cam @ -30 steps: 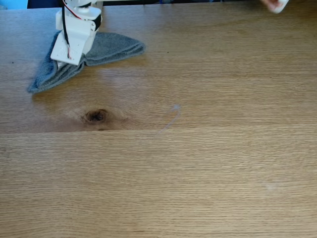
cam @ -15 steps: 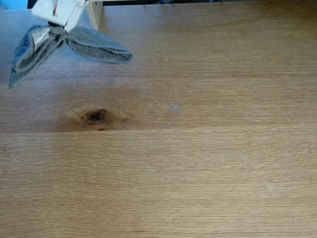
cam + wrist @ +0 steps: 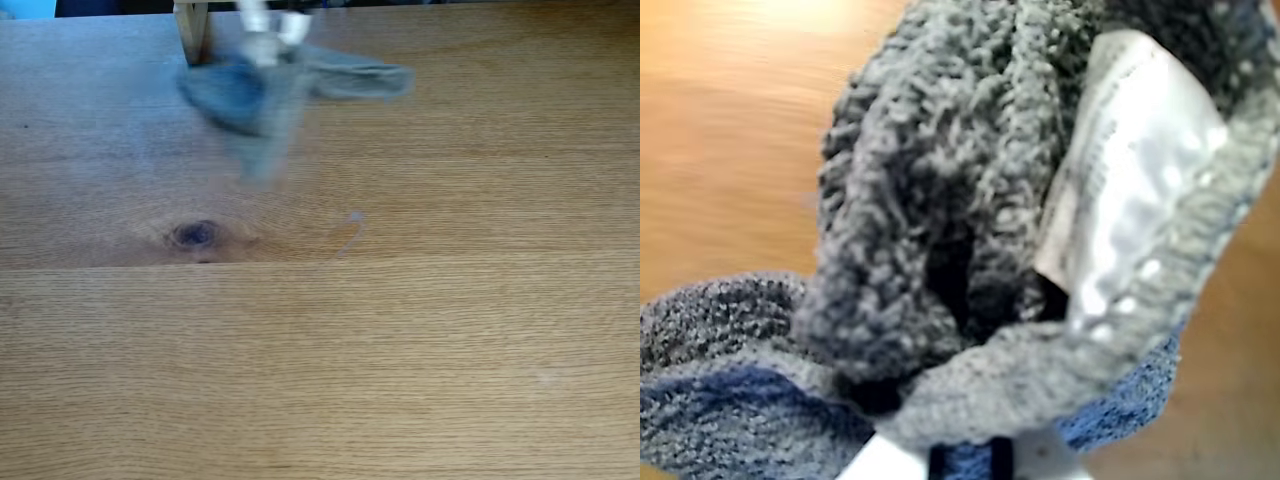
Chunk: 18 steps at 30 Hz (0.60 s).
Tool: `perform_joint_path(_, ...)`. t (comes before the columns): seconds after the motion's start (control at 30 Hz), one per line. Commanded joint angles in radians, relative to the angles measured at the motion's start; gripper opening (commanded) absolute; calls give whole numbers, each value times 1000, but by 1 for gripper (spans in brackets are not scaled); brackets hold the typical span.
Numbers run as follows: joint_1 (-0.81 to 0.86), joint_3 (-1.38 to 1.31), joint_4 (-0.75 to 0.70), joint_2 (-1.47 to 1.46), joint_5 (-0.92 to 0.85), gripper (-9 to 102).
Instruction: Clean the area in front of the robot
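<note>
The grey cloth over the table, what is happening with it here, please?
The robot arm's gripper holds a grey terry cloth bunched up at the far edge of the wooden tabletop. The cloth is motion-blurred in the fixed view, so it is swinging. In the wrist view the cloth sits gathered right at the jaw, its white care label showing. A dark knot and a faint pale streak lie in front, uncovered.

End effector [image 3: 268,48] blurred, clamped closed
</note>
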State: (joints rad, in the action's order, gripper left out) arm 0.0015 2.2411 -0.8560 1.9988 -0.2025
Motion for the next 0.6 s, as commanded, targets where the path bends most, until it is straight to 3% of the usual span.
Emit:
perform_joint_path(0.0, -143, -38, 57, -69, 58, 0)
perform_joint_path(0.2, -192, -57, 301, -365, 32, 0)
perform_joint_path(0.57, -186, -319, 469, -838, 20, 0)
